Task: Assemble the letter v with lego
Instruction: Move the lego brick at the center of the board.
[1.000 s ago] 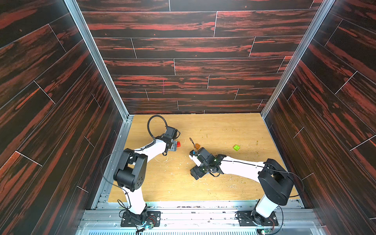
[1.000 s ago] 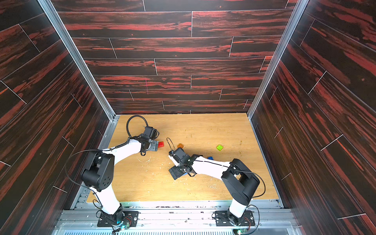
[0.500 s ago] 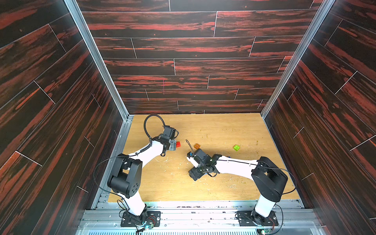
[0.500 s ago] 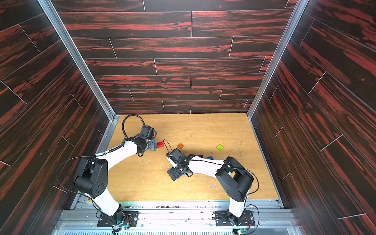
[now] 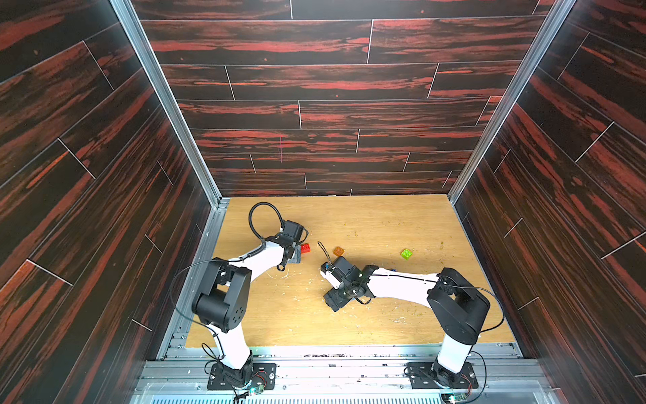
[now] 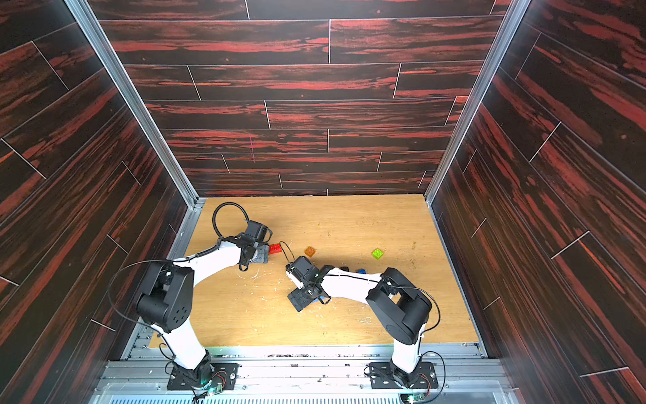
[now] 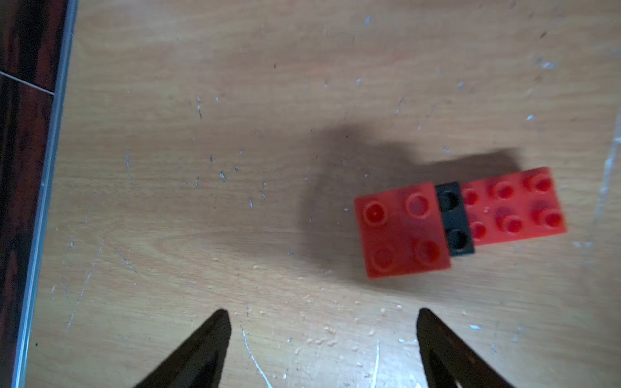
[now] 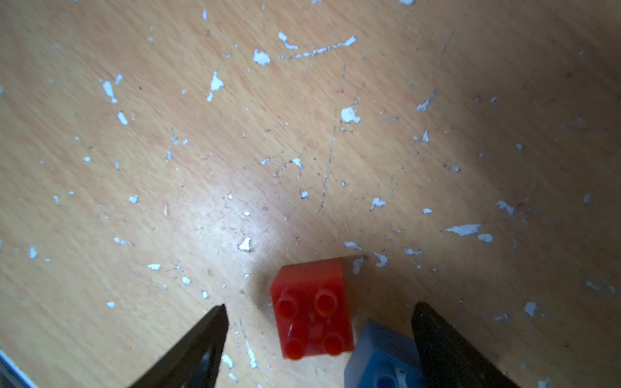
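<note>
Stereo overhead, two wrist close-ups
Both top views look down on the whole light wooden tabletop [image 5: 367, 217]; wrist cameras face it closely.

Joined bricks [image 7: 460, 218] just ahead of left hand [image 7: 322, 311]; another brick [image 8: 314, 322] between fingers [image 8: 201, 342] of right hand [image 8: 321, 308].

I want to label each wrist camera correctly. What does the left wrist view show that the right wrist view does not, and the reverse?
Only left wrist: a red square brick, a black brick and a longer red brick touching in a row, plus the dark wall. Only right wrist: a lone red brick between the tips of the right claw, untouched, and a light blue brick beside it. Both: the wooden table; left claw and right claw open, gripping nothing.
</note>
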You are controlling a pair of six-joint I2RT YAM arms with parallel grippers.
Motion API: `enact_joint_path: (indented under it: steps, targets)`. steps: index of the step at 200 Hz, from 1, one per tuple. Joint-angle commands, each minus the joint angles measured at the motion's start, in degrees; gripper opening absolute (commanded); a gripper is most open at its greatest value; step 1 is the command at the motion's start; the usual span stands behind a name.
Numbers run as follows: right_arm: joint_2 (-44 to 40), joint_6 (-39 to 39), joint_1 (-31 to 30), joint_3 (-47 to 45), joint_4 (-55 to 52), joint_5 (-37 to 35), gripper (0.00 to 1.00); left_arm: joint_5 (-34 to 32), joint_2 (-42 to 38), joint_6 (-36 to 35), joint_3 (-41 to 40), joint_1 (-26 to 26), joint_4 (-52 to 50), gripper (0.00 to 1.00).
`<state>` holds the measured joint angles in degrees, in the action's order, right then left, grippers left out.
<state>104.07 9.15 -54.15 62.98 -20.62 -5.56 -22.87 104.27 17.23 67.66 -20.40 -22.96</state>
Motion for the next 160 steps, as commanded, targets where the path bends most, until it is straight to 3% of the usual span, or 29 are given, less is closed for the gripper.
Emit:
enact_joint_path:
  steps: [1,36,42,97,160]
  targets:
    - [0.86,-0.36,-0.43,1.38,-1.35,-0.18,0.89,-2.15,1.6,1.29,3.36,0.54,-2.26,0.91]
    - [0.64,-0.28,-0.47,1.46,-1.44,0.08,0.89,-2.36,3.11,1.88,4.72,1.06,-2.35,0.95]
    - [0.73,-0.31,-0.43,1.54,-1.48,0.2,0.9,-2.33,3.48,1.96,4.97,1.24,-2.38,1.0]
    - [1.25,-0.71,-0.43,1.87,-1.67,0.46,0.9,-2.93,5.11,2.21,5.67,2.72,-2.64,1.0]
    - [1.28,-1.27,-1.12,1.37,-1.74,0.73,0.82,-4.53,5.61,1.04,8.59,3.82,-3.27,1.0]
